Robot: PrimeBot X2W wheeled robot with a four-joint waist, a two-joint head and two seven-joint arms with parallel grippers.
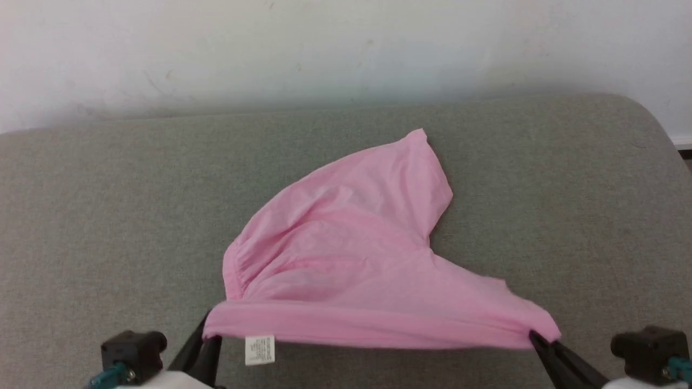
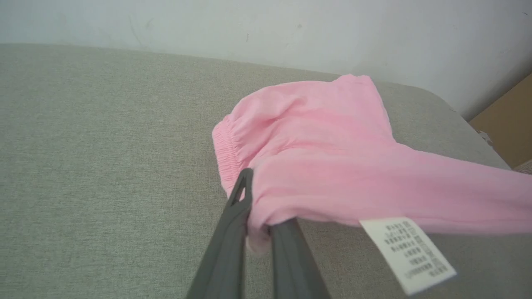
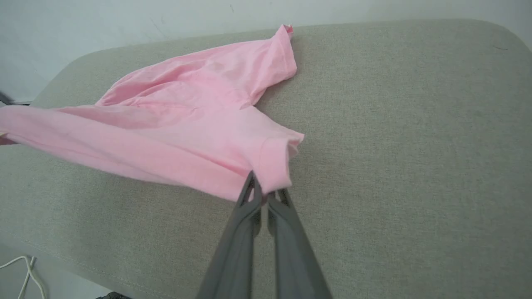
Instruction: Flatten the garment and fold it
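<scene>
1. On my head view the garment (image 1: pixel 346 254) sits in the middle of the grey cushion (image 1: pixel 108 216). Its near edge is stretched straight across between my two grippers.
2. My left gripper (image 1: pixel 208 337) is at the left end of that edge, fingers pressed together on a fold of pink cloth. The left wrist view confirms it: the left gripper (image 2: pixel 262 216) pinches the garment (image 2: pixel 332 137), and a little cloth pokes out between the two dark fingers (image 2: pixel 232 232).
3. The gathered waistband (image 2: pixel 226 153) runs away from that pinch on the left side.
4. The white label (image 1: pixel 260 350) hangs from the near edge just beside my left gripper. On the left wrist view the label (image 2: pixel 409 253) dangles free below the cloth.
5. My right gripper (image 1: pixel 535 337) holds the right end of the edge. On the right wrist view the right gripper (image 3: pixel 266 193) is clamped on a hemmed corner of the garment (image 3: pixel 187 120).
6. The held edge looks raised off the cushion, while the rest slopes away and lies on it, wrinkled, with one point reaching toward the pale wall (image 1: pixel 324 48).
7. A white cable (image 3: pixel 25 274) lies below the cushion's edge.
</scene>
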